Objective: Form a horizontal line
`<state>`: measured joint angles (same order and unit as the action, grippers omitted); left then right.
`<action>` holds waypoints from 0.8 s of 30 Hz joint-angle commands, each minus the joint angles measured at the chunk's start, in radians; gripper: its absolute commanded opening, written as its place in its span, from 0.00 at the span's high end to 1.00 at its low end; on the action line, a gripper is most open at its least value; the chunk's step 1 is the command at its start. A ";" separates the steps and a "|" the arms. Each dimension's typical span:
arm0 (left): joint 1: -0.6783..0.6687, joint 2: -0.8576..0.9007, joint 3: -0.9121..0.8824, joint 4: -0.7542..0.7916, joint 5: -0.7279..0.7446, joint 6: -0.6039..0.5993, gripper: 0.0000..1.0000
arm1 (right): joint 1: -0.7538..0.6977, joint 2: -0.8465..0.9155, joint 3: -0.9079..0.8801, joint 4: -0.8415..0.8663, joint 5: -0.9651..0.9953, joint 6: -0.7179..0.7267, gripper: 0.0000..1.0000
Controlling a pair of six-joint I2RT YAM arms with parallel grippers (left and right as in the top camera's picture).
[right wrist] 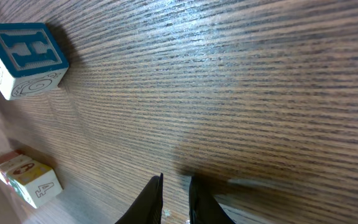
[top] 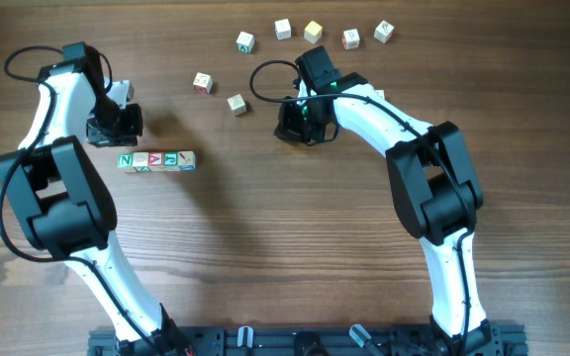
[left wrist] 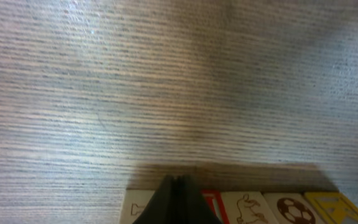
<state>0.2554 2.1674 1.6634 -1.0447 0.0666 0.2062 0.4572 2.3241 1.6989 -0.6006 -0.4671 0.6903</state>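
Observation:
The horizontal line (top: 156,160) is a short row of white letter cubes left of centre, starting with a green N. My left gripper (top: 115,124) hangs just behind the row's left end. In the left wrist view its dark fingers (left wrist: 176,182) are pressed together with nothing between them, and the line's side faces (left wrist: 253,208) run along the bottom edge. My right gripper (top: 300,124) sits over bare wood mid-table. Its fingers (right wrist: 174,180) stand a narrow gap apart and hold nothing.
Two loose cubes (top: 202,82) (top: 237,104) lie between the arms, and several more (top: 313,32) are strung along the far edge. The right wrist view shows a teal H cube (right wrist: 23,56) and two stacked-looking cubes (right wrist: 27,177) at its left.

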 commanded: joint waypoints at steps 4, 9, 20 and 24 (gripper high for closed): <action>0.006 0.010 -0.009 -0.014 0.018 0.026 0.96 | -0.006 0.074 -0.039 -0.021 0.153 -0.007 0.82; 0.006 0.010 -0.009 -0.026 0.002 0.026 0.96 | -0.006 0.074 -0.039 -0.021 0.153 -0.007 0.82; 0.006 0.010 -0.009 -0.025 -0.034 0.026 0.96 | -0.006 0.074 -0.039 -0.021 0.153 -0.007 0.82; 0.006 0.010 -0.009 -0.027 -0.034 0.026 0.96 | -0.006 0.074 -0.039 -0.021 0.153 -0.007 0.82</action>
<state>0.2554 2.1674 1.6634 -1.0695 0.0460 0.2092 0.4572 2.3241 1.6997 -0.6010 -0.4671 0.6903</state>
